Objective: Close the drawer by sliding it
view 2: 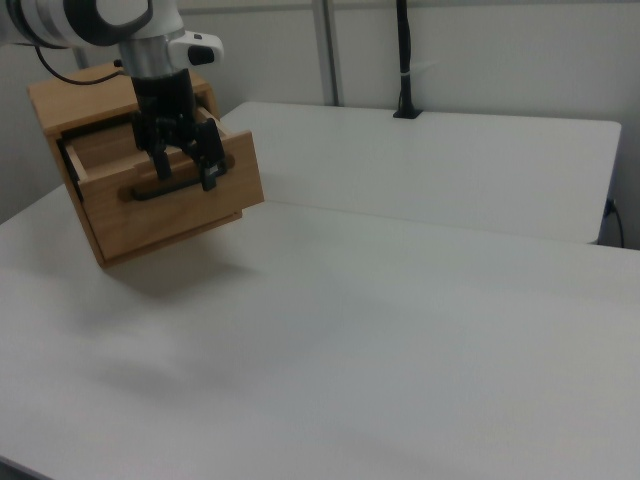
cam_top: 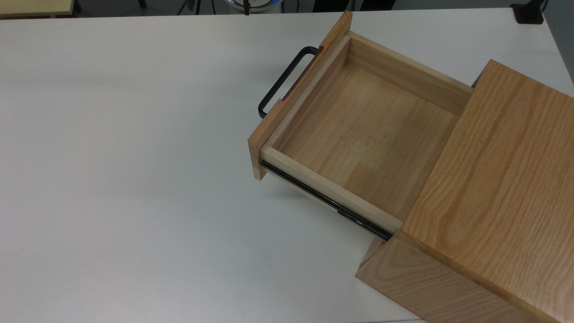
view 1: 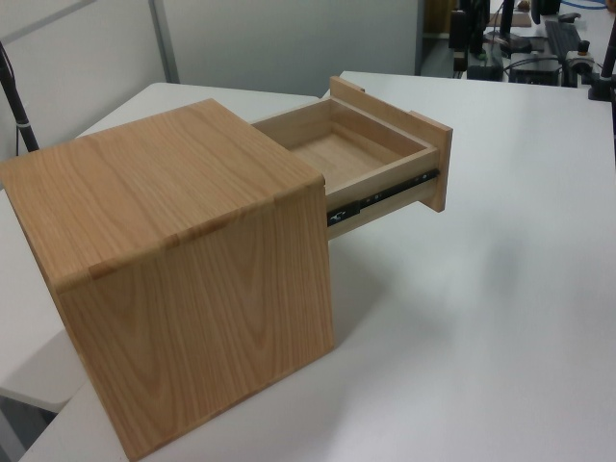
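Note:
The drawer (cam_top: 363, 130) is light wood and stands pulled far out of the oak-grain cabinet (cam_top: 502, 179), its inside bare. Its black U-shaped handle (cam_top: 282, 83) sticks out from the front panel toward the top view's left, and a black side rail (cam_top: 327, 204) is exposed. The left view shows the drawer (view 1: 385, 154) jutting from the cabinet (view 1: 183, 250). In the right view my gripper (view 2: 185, 170) hangs with its fingers apart and nothing between them, overlapping the drawer front (view 2: 170, 225) and handle (view 2: 150, 190). How far it is from them I cannot tell.
The cabinet rests on a wide white table (cam_top: 134, 179). A black clamp base (cam_top: 529, 13) sits at the top view's far right corner. A black post (view 2: 403, 60) rises at the table's back edge in the right view.

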Robot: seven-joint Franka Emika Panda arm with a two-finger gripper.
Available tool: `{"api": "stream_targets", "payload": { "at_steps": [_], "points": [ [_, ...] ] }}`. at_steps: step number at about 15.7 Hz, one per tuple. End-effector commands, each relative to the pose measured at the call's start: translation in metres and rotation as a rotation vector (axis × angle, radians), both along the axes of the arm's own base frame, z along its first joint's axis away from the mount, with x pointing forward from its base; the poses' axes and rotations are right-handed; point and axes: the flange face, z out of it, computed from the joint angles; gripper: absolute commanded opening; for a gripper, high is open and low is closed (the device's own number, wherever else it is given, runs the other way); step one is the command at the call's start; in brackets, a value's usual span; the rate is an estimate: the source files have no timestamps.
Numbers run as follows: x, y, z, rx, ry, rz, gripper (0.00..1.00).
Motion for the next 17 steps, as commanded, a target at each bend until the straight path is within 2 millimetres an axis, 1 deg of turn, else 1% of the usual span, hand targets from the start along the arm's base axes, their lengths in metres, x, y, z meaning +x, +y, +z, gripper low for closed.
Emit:
{"api": "stream_targets", "payload": {
  "at_steps": [1,3,4,5,6,7,9,10,12,15,17],
  "points": [
    [0.002,0.001,-0.001,-0.023,-0.011,-0.01,0.99],
    [0.002,0.001,-0.001,-0.021,-0.012,0.016,0.92],
    [0.002,-0.001,0.0,-0.021,-0.013,0.041,0.82],
    [0.002,-0.003,0.001,-0.017,-0.014,0.064,0.66],
    [0.002,-0.004,0.001,-0.008,-0.015,0.076,0.46],
    [0.002,-0.004,0.002,-0.006,-0.017,0.075,0.31],
    [0.003,-0.004,0.0,-0.004,-0.015,0.084,0.06],
    [0.004,-0.004,-0.001,-0.004,-0.013,0.104,0.0],
    [0.004,-0.002,-0.002,-0.002,-0.009,0.183,0.0],
    [0.01,0.0,-0.012,0.004,0.008,0.288,0.0],
    [0.016,0.0,-0.023,0.009,0.027,0.361,0.0]
  ]
}}
